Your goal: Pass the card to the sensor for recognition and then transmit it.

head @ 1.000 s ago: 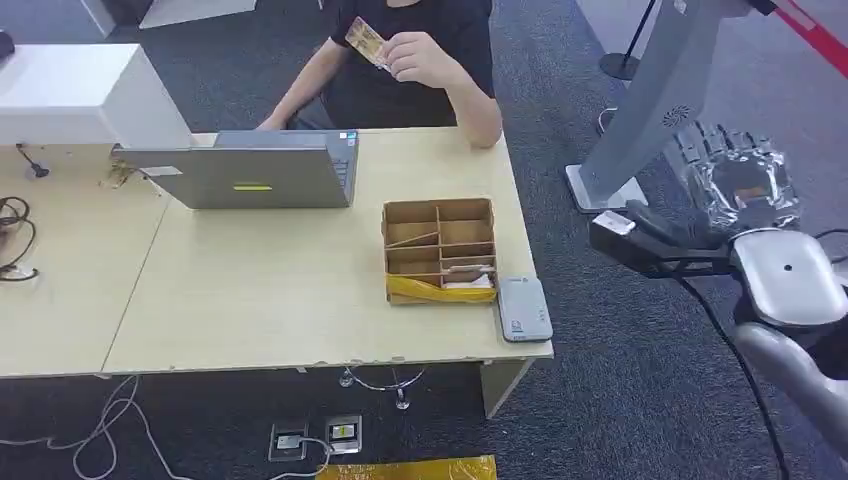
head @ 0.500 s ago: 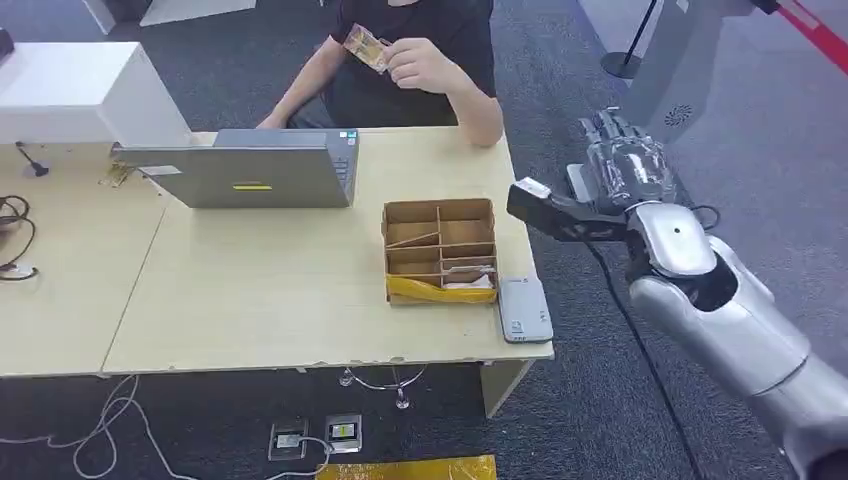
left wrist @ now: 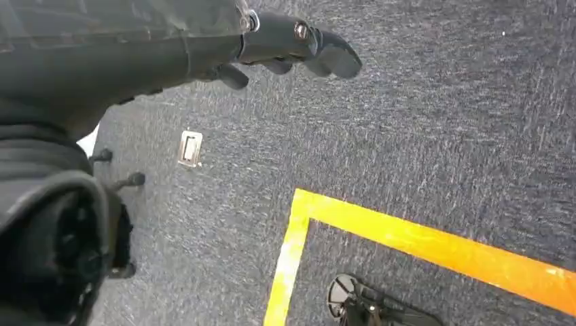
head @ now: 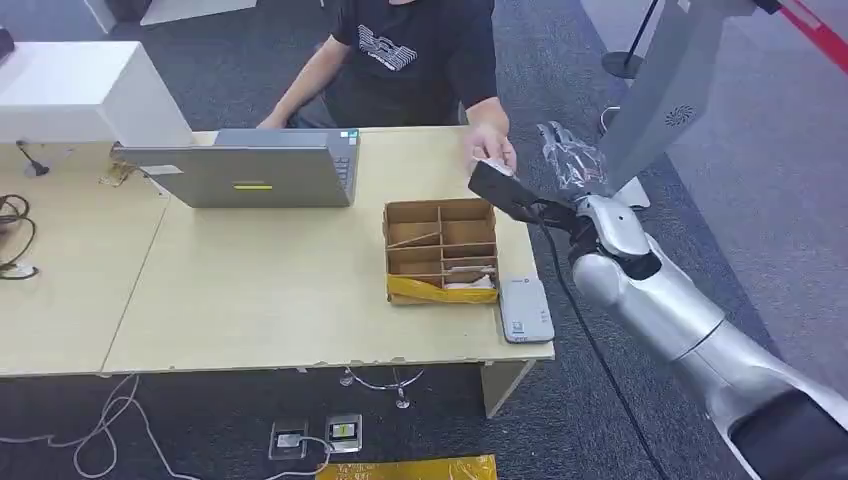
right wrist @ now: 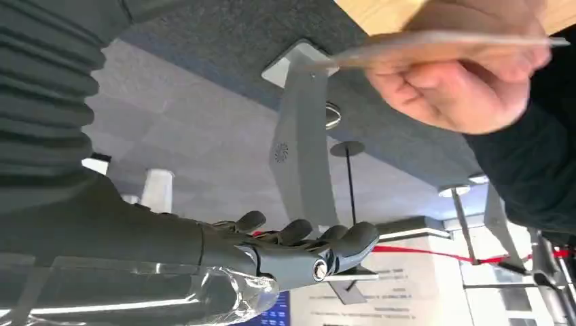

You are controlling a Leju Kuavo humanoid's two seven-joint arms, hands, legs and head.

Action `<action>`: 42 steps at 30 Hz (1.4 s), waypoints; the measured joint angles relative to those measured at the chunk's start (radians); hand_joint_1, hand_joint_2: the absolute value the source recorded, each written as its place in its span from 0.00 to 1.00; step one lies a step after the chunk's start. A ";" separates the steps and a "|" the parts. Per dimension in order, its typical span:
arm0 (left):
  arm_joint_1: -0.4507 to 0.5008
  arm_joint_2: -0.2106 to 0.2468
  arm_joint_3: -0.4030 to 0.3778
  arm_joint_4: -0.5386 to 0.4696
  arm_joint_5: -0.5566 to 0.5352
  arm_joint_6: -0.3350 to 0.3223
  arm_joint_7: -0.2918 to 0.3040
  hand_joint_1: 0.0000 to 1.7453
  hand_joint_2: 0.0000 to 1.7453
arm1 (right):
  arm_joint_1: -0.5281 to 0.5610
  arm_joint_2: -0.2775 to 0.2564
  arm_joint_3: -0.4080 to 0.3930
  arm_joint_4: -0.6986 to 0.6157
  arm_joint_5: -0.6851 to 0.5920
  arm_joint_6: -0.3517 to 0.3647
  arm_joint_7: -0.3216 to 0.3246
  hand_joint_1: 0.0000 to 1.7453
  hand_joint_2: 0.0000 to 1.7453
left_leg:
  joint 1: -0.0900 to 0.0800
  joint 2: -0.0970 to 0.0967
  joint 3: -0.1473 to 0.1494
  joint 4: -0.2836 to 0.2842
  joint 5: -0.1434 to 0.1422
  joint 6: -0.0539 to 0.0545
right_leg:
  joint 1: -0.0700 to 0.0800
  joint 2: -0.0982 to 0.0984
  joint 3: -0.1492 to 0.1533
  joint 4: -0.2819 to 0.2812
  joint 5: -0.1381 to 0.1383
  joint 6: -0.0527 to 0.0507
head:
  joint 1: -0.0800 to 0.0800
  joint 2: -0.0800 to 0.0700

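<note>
Head view: card (head: 490, 165) barely visible

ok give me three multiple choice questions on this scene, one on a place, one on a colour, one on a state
1. Where does the card reader lie?
A. at the table's front right corner, beside the cardboard box
B. on the laptop
C. on the floor

2. What colour is the person's shirt?
A. white
B. black
C. red

3. Who holds the card?
A. the right hand
B. the person's hand
C. nobody, it lies in the box

Answers:
1. A, the grey reader lies by the box at the table edge.
2. B, the shirt is black with a pale print.
3. B, the person's fingers pinch the card while the robot's hand is empty, fingers apart.
</note>
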 joint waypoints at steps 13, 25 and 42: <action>0.003 0.002 -0.001 -0.005 -0.021 -0.006 0.000 0.00 0.00 | 0.012 -0.031 0.045 0.021 0.008 -0.026 0.052 0.72 1.00 | 0.000 0.002 0.001 0.000 0.000 0.000 | 0.000 0.002 -0.001 0.000 0.000 0.000 | 0.000 0.000; 0.005 0.002 -0.002 -0.007 -0.021 -0.002 -0.009 0.00 0.00 | 0.035 -0.069 0.051 0.015 0.024 -0.040 0.081 1.00 1.00 | 0.000 0.002 0.001 0.000 0.000 0.000 | 0.000 0.002 -0.001 0.000 0.000 0.000 | 0.000 0.000; 0.008 0.002 -0.002 -0.007 -0.021 0.010 0.000 0.00 0.00 | 0.102 -0.098 0.032 -0.040 0.072 -0.056 0.046 1.00 1.00 | 0.000 0.003 0.001 0.000 0.000 0.000 | 0.000 0.002 -0.001 0.000 0.000 0.000 | 0.000 0.000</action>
